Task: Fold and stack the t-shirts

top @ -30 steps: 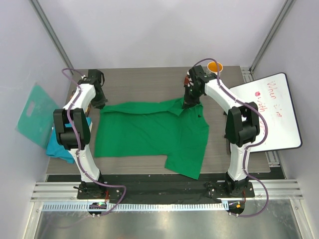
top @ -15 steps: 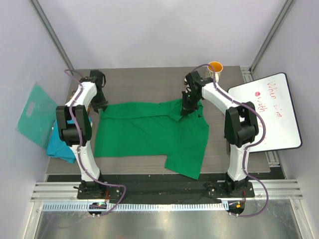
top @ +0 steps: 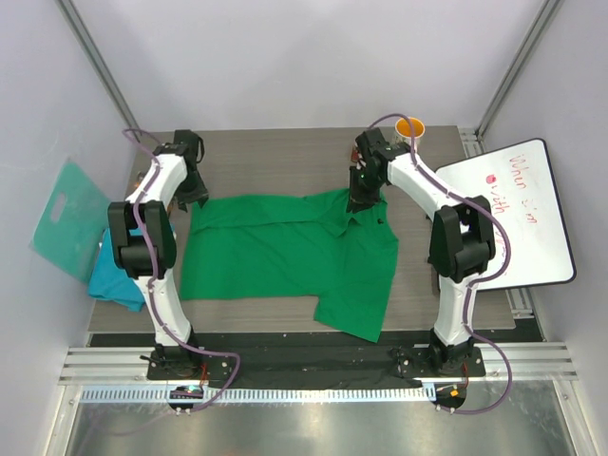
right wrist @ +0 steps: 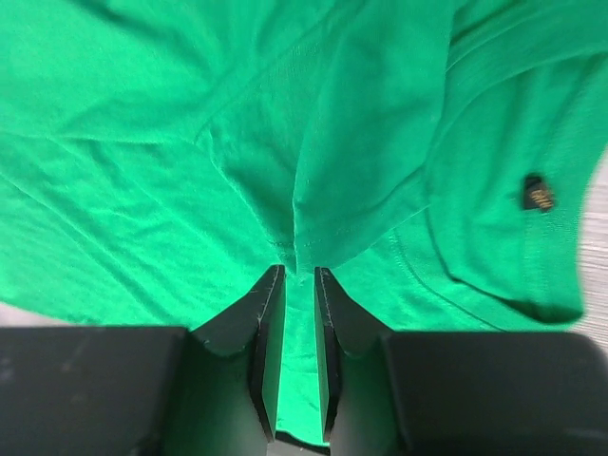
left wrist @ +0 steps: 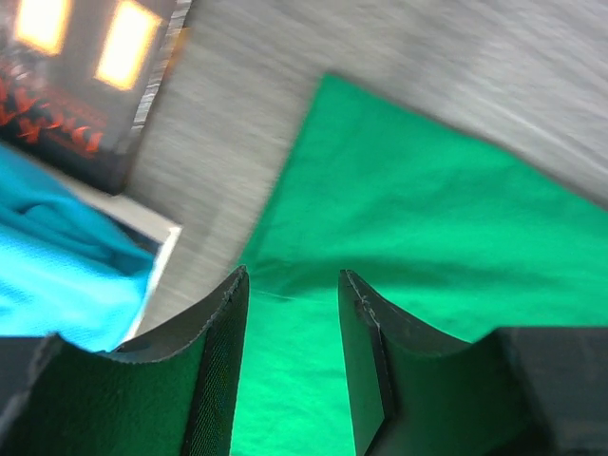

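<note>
The bright green t-shirt [top: 285, 255] lies spread on the table, its far edge folded over toward the front. The teal-blue t-shirt [top: 109, 285] is bunched at the table's left edge and also shows in the left wrist view [left wrist: 57, 285]. My left gripper [top: 195, 197] hovers over the green shirt's far left corner [left wrist: 399, 190]. Its jaws [left wrist: 293, 285] stand open with only flat cloth below them. My right gripper [top: 361, 201] is over the folded sleeve at the far right. Its jaws [right wrist: 294, 275] are narrowly open, with the sleeve hem [right wrist: 304, 237] just ahead of the tips.
An orange mug [top: 410, 127] stands at the back right, close behind the right arm. A whiteboard [top: 518, 214] lies at the right edge. A stiff teal board [top: 66, 218] leans at the left. Bare wood table [top: 275, 161] stretches behind the shirt.
Both grippers went from shut to open and let go of the green shirt's far edge, which now lies on the table. The arms shifted only slightly.
</note>
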`<state>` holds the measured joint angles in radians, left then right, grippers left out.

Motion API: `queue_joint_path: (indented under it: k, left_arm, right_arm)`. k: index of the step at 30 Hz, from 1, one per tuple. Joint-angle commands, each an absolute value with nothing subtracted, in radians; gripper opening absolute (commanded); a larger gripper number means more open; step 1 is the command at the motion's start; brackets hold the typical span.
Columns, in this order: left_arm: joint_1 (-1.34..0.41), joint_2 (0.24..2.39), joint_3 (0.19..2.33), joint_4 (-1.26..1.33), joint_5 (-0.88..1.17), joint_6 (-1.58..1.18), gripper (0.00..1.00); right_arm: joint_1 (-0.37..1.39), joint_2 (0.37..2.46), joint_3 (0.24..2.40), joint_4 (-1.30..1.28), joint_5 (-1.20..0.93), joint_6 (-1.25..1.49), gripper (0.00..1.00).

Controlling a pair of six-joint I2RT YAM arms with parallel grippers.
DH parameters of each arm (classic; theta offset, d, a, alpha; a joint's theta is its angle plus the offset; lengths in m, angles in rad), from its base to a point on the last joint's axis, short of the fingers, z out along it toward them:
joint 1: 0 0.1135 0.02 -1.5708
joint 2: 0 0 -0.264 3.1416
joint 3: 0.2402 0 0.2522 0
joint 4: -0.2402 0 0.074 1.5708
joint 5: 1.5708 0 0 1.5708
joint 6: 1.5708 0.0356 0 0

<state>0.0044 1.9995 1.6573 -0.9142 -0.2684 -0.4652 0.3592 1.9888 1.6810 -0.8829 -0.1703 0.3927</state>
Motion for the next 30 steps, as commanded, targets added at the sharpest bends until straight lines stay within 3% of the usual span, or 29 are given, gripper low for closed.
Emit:
queue_joint_path:
  k: [1,11,20,23,24,30]
  left_arm:
    - [-0.074,1.980,1.727,-0.867,-0.242,-0.482,0.44]
    - [-0.221,2.051,1.759,-0.833,-0.206,-0.486,0.44]
    - [-0.249,2.080,1.770,-0.822,-0.181,-0.474,0.42]
    - [-0.250,2.079,1.770,-0.825,-0.183,-0.469,0.42]
    - [-0.250,2.079,1.770,-0.825,-0.181,-0.466,0.42]
    - [-0.252,2.080,1.761,-0.839,-0.184,-0.456,0.42]
  right_arm:
    - [0.321,1.942,1.767,-0.867,-0.094,0.367,0.24]
    - [0.238,2.052,1.882,-0.864,0.067,0.331,0.25]
    - [0.233,2.140,1.922,-0.862,0.051,0.333,0.25]
    - [0.233,2.141,1.905,-0.848,0.041,0.342,0.29]
    - [0.233,2.135,1.899,-0.836,0.038,0.345,0.36]
    - [0.233,2.115,1.806,-0.720,0.015,0.322,0.41]
